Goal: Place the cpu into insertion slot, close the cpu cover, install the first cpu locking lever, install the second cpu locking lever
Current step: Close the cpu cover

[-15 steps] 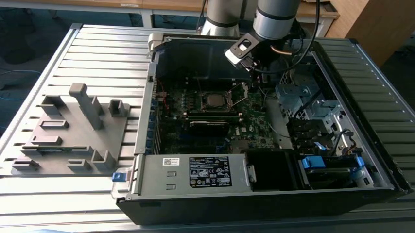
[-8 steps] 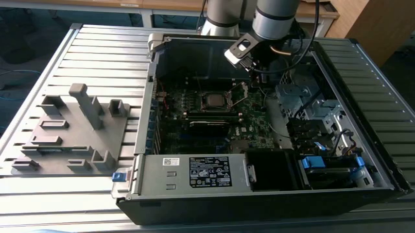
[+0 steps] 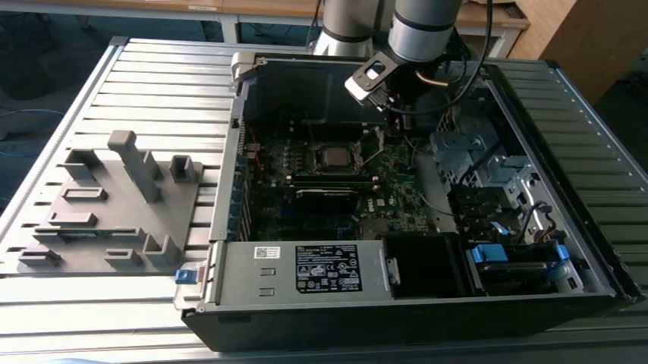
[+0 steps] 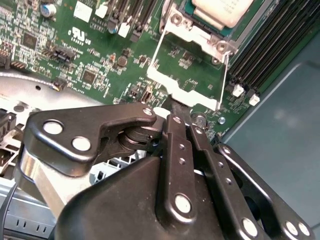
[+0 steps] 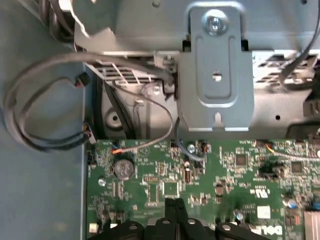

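Observation:
The cpu [image 4: 220,10], silvery-faced, lies in the insertion slot [image 4: 231,33] on the green motherboard; the exterior view shows it mid-board [image 3: 332,157]. The cpu cover [image 4: 172,82], a silvery frame with a big window, is swung open away from the slot, and green board shows through its window. My gripper [image 4: 181,112] is shut, fingers pressed together, with the tips at the cover's free edge tab. They do not pinch the tab; I cannot tell whether they touch it. In the exterior view the gripper [image 3: 383,130] hangs inside the case just beyond the slot. The shut fingertips [image 5: 173,205] also show over the board.
Black memory sticks [image 4: 270,45] run beside the slot. A metal bracket [image 5: 215,85] and loose cables [image 5: 45,100] sit past the board's edge. The case holds a drive cage [image 3: 476,163] and power supply [image 3: 303,269]. A grey fixture plate [image 3: 111,205] stands on the exterior view's left.

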Tool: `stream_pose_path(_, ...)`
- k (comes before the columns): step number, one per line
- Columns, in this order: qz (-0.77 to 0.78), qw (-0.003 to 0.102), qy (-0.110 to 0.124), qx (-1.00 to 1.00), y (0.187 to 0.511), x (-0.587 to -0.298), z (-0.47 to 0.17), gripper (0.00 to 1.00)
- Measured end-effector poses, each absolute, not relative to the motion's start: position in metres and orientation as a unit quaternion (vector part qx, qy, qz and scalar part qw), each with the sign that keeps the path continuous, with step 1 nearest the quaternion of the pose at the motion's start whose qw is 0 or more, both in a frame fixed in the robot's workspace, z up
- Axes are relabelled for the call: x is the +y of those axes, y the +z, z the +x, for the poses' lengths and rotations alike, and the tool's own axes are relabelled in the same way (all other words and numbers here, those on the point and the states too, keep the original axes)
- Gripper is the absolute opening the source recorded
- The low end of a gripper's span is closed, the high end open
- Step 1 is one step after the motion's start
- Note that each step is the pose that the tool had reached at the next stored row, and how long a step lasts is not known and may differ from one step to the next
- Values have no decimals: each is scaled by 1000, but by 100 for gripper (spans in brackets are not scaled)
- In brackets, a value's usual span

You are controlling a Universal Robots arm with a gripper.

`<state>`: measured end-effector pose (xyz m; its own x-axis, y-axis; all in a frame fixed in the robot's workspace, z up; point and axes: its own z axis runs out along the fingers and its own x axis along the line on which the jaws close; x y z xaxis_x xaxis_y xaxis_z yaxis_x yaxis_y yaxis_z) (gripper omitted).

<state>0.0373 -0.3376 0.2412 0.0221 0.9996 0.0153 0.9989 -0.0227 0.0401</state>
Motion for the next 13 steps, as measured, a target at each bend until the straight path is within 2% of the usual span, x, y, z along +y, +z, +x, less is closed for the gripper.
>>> stream_pose_path(13, 715, 9, 20, 699, 240, -338, 20, 11)
